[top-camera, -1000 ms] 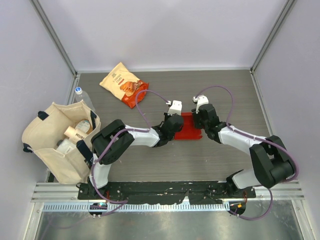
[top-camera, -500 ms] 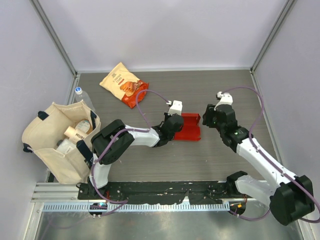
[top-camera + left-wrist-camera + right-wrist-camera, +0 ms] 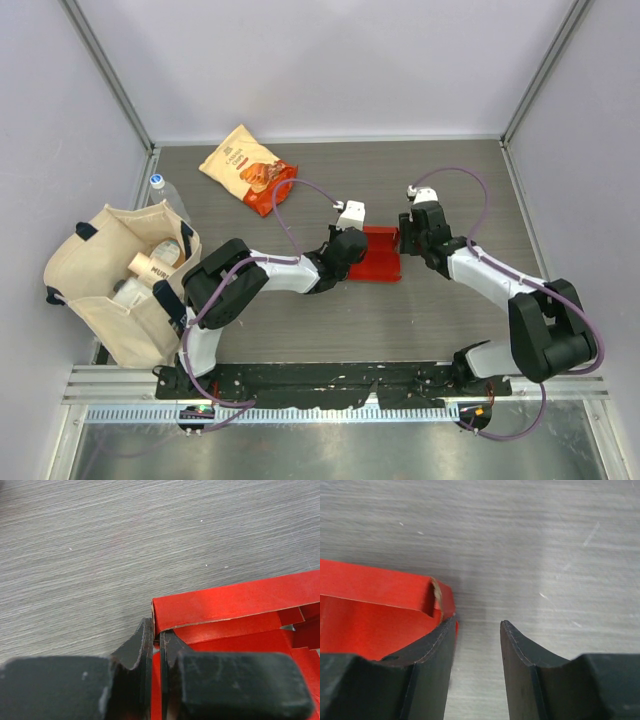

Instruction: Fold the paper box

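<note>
Looking from above, the paper box (image 3: 380,258) is lying on the table (image 3: 450,320), between the left gripper (image 3: 350,247) and the right gripper (image 3: 408,238). Left wrist: fingers (image 3: 144,647) nearly together, pinching a box wall. Right wrist: fingers (image 3: 434,652) standing apart, one touching the box's corner.

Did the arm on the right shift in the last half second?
Yes. The right gripper swung back left, closing its gap to the paper box.

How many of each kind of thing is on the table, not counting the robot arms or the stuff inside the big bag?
Red paper box: 1
Snack bag: 1
Cloth tote bag: 1
Plastic bottle: 1
Total: 4
</note>
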Action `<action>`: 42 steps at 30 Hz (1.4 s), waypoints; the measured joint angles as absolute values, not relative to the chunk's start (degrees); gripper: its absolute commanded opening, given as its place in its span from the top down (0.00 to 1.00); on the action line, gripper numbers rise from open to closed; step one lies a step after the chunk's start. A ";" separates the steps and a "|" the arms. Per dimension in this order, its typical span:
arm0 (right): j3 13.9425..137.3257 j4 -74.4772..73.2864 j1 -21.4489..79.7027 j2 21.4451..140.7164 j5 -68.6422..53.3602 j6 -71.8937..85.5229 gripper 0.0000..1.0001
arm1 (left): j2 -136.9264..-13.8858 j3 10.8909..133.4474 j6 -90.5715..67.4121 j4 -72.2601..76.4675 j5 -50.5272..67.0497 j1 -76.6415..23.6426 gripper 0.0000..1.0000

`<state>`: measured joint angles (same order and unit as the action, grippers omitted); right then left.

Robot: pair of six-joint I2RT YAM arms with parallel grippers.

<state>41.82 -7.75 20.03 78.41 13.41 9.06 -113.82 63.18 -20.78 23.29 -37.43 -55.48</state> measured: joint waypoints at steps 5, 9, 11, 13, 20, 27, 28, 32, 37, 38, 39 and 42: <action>40.84 0.01 20.03 80.01 8.75 6.15 0.55 | -113.82 63.18 -20.75 23.29 -37.43 -55.48 1.00; 39.57 3.07 19.75 80.93 7.20 4.99 0.56 | -113.82 63.18 -20.75 23.29 -37.45 -55.48 1.00; 38.63 4.19 19.73 80.93 6.37 4.49 0.56 | -113.82 63.18 -20.73 23.29 -37.45 -55.48 1.00; 38.04 4.93 19.68 80.90 5.78 4.19 0.57 | -113.82 63.18 -20.73 23.27 -37.47 -55.46 1.00; 37.32 5.98 19.44 80.84 3.84 3.79 0.58 | -113.82 63.18 -20.56 23.22 -37.69 -55.35 1.00; 36.56 4.91 19.57 80.03 2.81 4.64 0.57 | -113.82 63.16 -20.56 23.16 -37.80 -55.35 1.00; 36.49 4.71 19.64 79.81 2.63 4.75 0.58 | -113.82 63.16 -20.56 23.16 -37.82 -55.35 1.00; 35.29 4.54 20.03 78.41 1.93 5.10 0.58 | -113.82 63.18 -20.53 23.11 -37.89 -55.35 1.00; 35.29 4.49 20.10 78.37 0.99 5.39 0.58 | -113.82 63.16 -20.43 23.05 -38.04 -55.33 1.00; 35.29 4.47 20.10 78.37 0.80 5.54 0.58 | -113.82 63.18 -20.40 23.03 -38.15 -55.31 1.00; 35.29 4.45 20.10 78.37 0.67 5.72 0.58 | -113.82 63.18 -20.34 23.00 -38.20 -55.29 1.00; 35.29 4.08 20.14 78.37 0.45 6.31 0.58 | -113.82 63.18 -20.32 22.96 -38.26 -55.24 1.00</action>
